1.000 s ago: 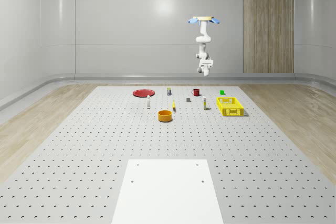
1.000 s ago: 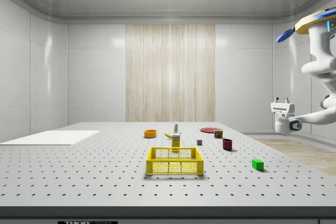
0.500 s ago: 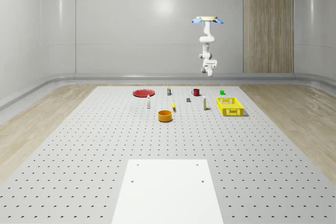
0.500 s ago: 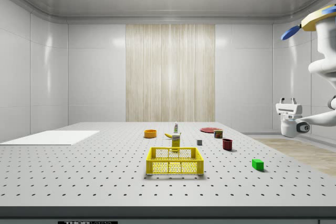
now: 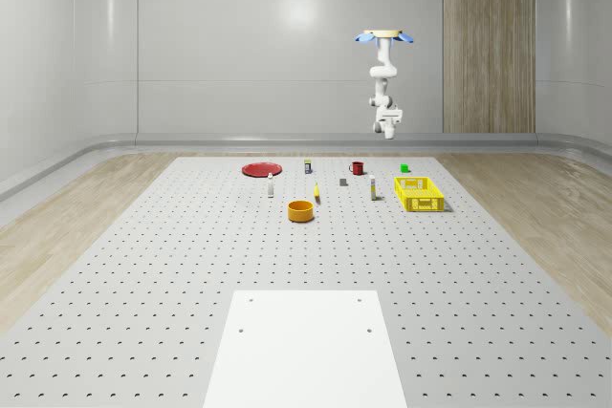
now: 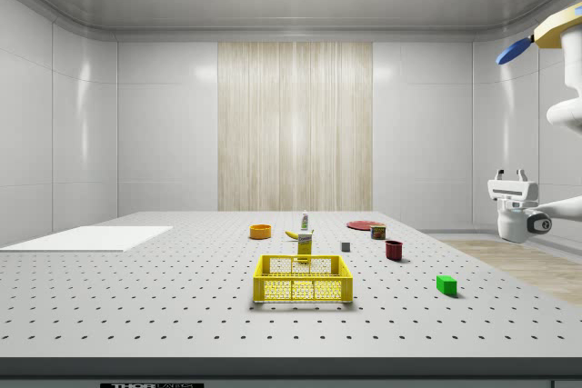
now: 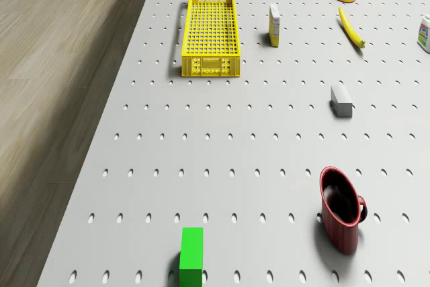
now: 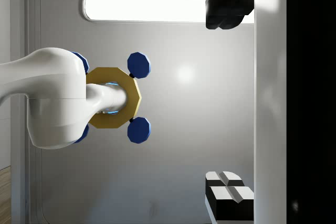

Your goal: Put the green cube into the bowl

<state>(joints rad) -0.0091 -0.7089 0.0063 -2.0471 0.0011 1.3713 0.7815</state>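
The drone point(image 5: 386, 36) hovers high beyond the worktop's point(image 5: 191, 265) far edge, having drifted rightward in the whole-scene view. Its jaws point(image 6: 515, 174), pointing upward and spread, hold nothing. The bowl point(image 5: 301, 210) waits well away. The green cube point(image 7: 191, 255) lies well below the jaws, untouched, its long axis pointing toward the yellow crate point(image 7: 211, 30).

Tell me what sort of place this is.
Probably a simulated robotics test room, not a real home or workshop: a large perforated table like an optical breadboard, bare glossy wall panels, and small props such as a yellow crate and green cube, with the drone hovering above.
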